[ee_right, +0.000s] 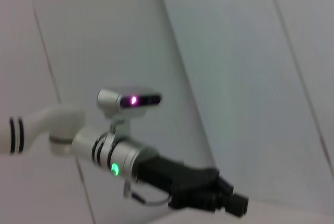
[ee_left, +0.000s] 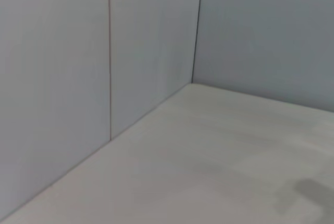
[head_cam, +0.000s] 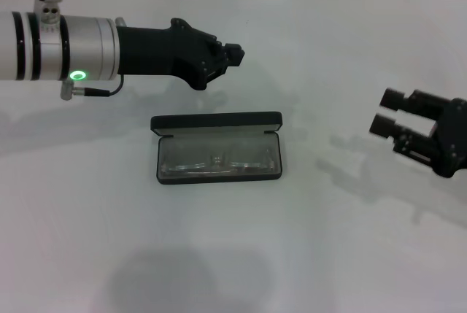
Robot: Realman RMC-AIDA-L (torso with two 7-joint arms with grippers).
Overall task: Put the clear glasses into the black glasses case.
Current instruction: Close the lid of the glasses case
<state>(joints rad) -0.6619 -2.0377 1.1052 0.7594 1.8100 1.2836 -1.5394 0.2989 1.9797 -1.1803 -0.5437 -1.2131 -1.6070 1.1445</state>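
Clear glasses [head_cam: 219,160] in open black glasses case [head_cam: 217,123], faint; left gripper [head_cam: 232,56] closed, right gripper [head_cam: 385,112] open.

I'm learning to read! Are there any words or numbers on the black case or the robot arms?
No words or numbers can be read anywhere.
Black glasses case: open, lid up, no lettering shows; the clear glasses lie inside.
Left gripper: only a green light on its arm, no writing.
Right gripper: no label visible.

White table [head_cam: 233,254], pale panelled wall [ee_left: 62,67] with dark seams
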